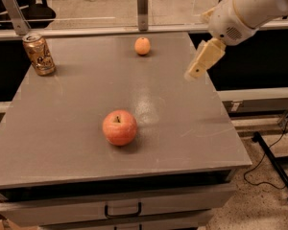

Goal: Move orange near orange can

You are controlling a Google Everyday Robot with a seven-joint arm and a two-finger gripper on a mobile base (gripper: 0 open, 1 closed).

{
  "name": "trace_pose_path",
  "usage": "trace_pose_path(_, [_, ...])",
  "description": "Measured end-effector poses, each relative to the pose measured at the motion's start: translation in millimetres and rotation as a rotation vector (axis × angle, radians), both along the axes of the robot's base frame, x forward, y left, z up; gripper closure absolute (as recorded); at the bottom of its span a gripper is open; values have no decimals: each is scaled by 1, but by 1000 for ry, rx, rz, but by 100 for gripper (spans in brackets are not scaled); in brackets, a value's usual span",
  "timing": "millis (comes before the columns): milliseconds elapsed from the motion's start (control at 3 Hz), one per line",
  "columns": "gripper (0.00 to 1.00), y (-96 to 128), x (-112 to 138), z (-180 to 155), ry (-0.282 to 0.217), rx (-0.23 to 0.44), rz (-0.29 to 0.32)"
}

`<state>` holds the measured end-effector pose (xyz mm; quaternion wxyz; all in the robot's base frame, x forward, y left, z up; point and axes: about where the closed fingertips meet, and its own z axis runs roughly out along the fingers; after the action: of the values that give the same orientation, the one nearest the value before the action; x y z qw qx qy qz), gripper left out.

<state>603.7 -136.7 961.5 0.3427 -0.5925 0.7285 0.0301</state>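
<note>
The small round orange (142, 46) sits on the grey table (77, 104) near its far edge, in the middle. The orange can (39, 54) stands upright at the far left of the table, well apart from the orange. My gripper (200, 63) hangs from the white arm at the upper right, above the table's right side, to the right of the orange and a little nearer the camera. It holds nothing.
A red-pink apple (119, 127) with a stem lies in the middle of the table toward the front. A rail with upright posts (142, 1) runs behind the table. A drawer handle (122, 210) is below the front edge. Cables lie on the floor at right.
</note>
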Motion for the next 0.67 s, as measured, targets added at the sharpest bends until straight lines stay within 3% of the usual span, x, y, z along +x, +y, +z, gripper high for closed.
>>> trace_pose_path(667, [0,61,83,-26,13,238,-65])
